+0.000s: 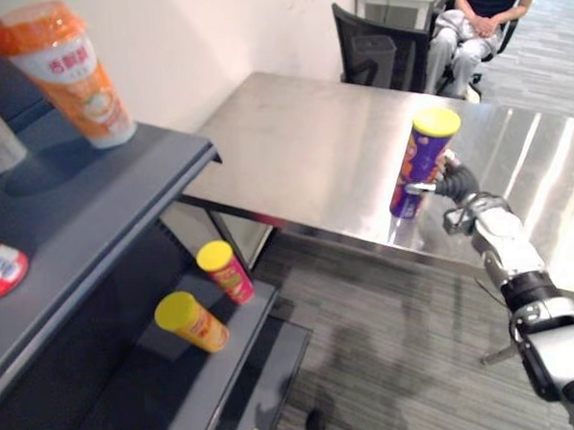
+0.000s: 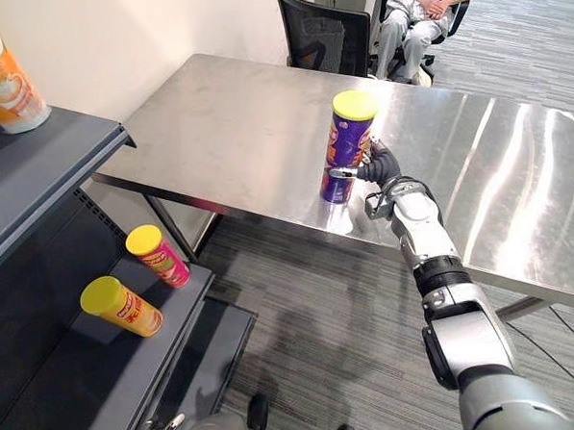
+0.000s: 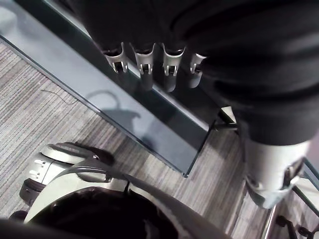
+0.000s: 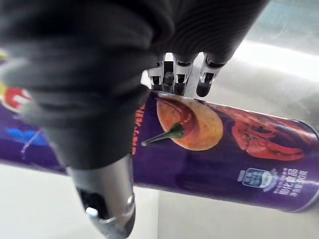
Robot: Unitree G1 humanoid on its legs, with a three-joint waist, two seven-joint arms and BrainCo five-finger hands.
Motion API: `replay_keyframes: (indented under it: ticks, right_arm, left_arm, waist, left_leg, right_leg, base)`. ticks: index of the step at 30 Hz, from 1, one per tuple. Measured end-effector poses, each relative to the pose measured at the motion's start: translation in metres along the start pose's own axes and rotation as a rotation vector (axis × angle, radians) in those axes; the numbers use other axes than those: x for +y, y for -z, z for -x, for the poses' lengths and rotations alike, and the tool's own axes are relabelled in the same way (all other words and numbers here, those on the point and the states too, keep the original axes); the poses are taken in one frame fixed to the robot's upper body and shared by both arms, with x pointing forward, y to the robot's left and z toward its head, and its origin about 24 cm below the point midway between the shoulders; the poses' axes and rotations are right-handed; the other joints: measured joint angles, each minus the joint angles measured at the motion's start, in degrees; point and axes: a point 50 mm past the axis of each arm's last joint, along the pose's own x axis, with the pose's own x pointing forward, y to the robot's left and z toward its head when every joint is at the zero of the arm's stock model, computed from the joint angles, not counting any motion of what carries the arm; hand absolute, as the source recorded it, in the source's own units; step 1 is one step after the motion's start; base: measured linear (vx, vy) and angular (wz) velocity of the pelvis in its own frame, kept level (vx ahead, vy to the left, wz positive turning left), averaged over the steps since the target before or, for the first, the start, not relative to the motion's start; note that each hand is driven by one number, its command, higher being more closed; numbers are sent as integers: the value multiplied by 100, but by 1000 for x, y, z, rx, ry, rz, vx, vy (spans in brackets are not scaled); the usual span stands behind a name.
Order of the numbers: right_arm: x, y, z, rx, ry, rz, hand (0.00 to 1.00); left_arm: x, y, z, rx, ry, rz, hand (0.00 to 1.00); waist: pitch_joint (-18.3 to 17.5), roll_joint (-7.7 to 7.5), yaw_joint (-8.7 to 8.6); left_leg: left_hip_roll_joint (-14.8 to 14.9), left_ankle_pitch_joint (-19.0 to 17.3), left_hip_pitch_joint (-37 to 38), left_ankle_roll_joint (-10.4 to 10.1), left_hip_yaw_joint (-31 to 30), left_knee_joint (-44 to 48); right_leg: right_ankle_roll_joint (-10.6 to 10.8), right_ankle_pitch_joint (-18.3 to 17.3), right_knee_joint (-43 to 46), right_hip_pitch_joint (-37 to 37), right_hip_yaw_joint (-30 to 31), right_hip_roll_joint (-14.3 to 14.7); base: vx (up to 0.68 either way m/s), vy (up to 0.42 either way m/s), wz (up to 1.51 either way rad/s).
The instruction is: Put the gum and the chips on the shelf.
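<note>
chips can (image 2: 347, 146), purple with a yellow lid, seems to rest upright on the steel table (image 2: 233, 112), near its front edge. right hand (image 2: 381, 167) has its fingers and thumb open round the can's lower half. left hand (image 3: 144, 59) hangs low, fingers relaxed, holding nothing. two small yellow-lidded cans (image 2: 123, 307) (image 2: 159, 257) sit on the lower shelf (image 2: 93, 379); whether either is the gum i cannot tell. by my reading the chips are not yet gripped, carried over or shelved.

Chips can (image 2: 346, 159) was purple with yellow lid (image 2: 354, 104) (red lobster, green chilli printed on side), table (image 2: 233, 112) brushed silver, shelf (image 1: 85, 216) dark slate-blue, orange can (image 1: 198, 326), pink-red can (image 1: 230, 274), floor (image 2: 312, 329) grey-striped.
</note>
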Motion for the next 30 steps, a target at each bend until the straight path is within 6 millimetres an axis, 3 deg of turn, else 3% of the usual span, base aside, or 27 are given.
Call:
replay_keyframes:
  ticks: [12,23,26,30]
  right_arm:
    - [7,-3,-7,-6,14,-24,100]
    - [7,-5,-7,-20,30,-22,100]
    - [9,-14,-8,-62,37,-19,100]
    - [18,-45,-4,-216,29,-18,100]
  left_arm:
    - [-1,1,0,3,7,-7,0]
    - [-2,0,0,0,16,-45,0]
    - [-2,0,0,-1,15,-45,0]
    - [-1,4,2,10,9,-46,0]
  waist:
    - [136,11,133]
    - [137,12,128]
    - [137,12,121]
    - [135,8,-30]
  left_leg:
    - [-10,35,2,9,-46,-5]
    - [4,35,1,8,2,-10]
    - [26,29,1,-1,112,-16]
    - [54,14,10,-22,206,-19]
  right_leg:
    - [1,-21,53,-4,-37,-19]
    - [-13,-29,53,-19,5,-12]
    - [-14,-28,58,-79,114,1]
    - [-15,-27,62,-119,236,22]
  base:
    - [-4,-1,2]
    - [2,-4,-1]
    - [0,-7,-17]
    - [9,-15,-13]
